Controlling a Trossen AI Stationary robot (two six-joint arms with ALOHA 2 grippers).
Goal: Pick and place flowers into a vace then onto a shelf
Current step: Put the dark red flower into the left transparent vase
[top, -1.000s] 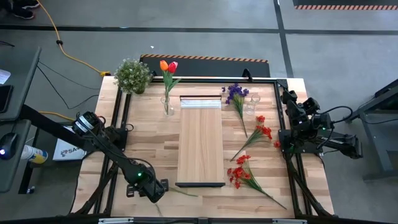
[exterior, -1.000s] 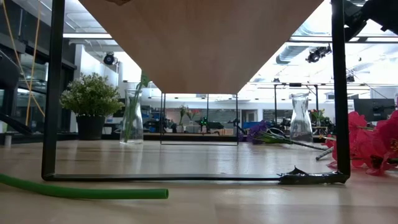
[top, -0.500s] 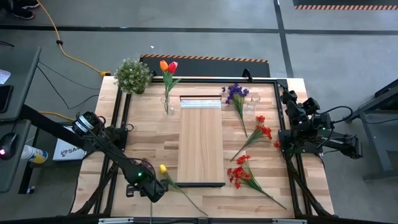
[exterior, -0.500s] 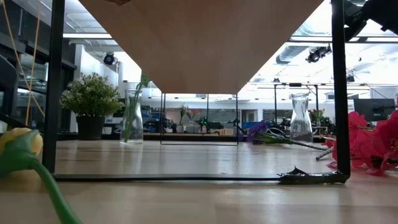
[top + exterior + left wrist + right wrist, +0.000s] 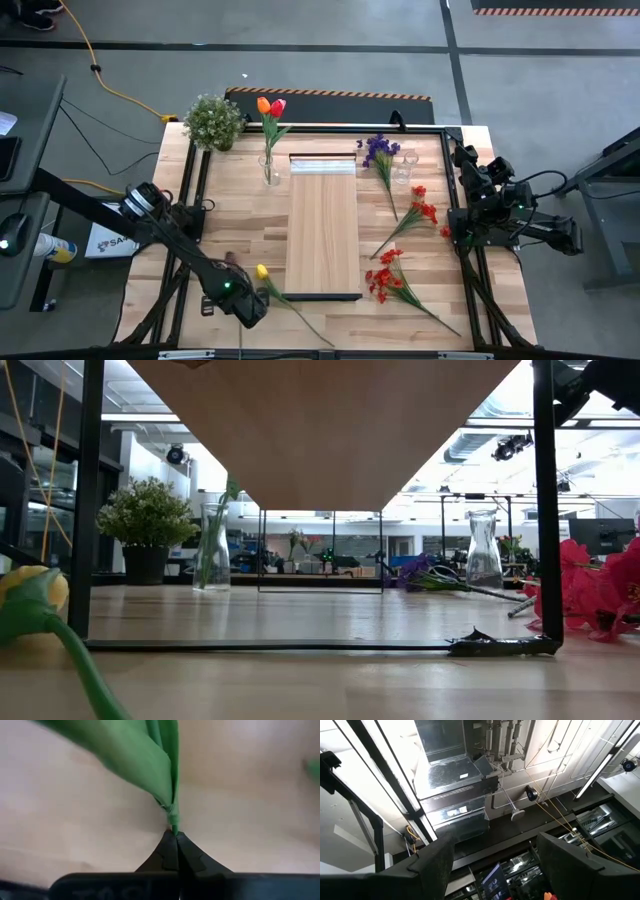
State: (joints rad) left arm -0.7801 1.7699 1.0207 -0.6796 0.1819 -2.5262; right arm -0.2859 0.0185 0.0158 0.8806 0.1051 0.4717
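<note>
The yellow tulip (image 5: 262, 271) lies on the tabletop (image 5: 240, 220) near its front left corner, just beside the shelf's (image 5: 322, 225) near end, its green stem (image 5: 300, 312) trailing toward the front edge. My left gripper (image 5: 175, 834) is clamped on another flower's stem just below a leaf (image 5: 135, 755), jaws pressed together around it. An orange and red tulip pair (image 5: 270, 107) stands in a glass vase (image 5: 269, 170) at the shelf's far left corner, beside the potted plant (image 5: 213, 122). Right of the shelf lie the purple sprig (image 5: 379, 152), an empty vase (image 5: 404, 167) and the red sprays (image 5: 400, 250). My right gripper (image 5: 495, 865) waits at the table's right edge, pointed up at the ceiling, fingers apart and holding nothing.
</note>
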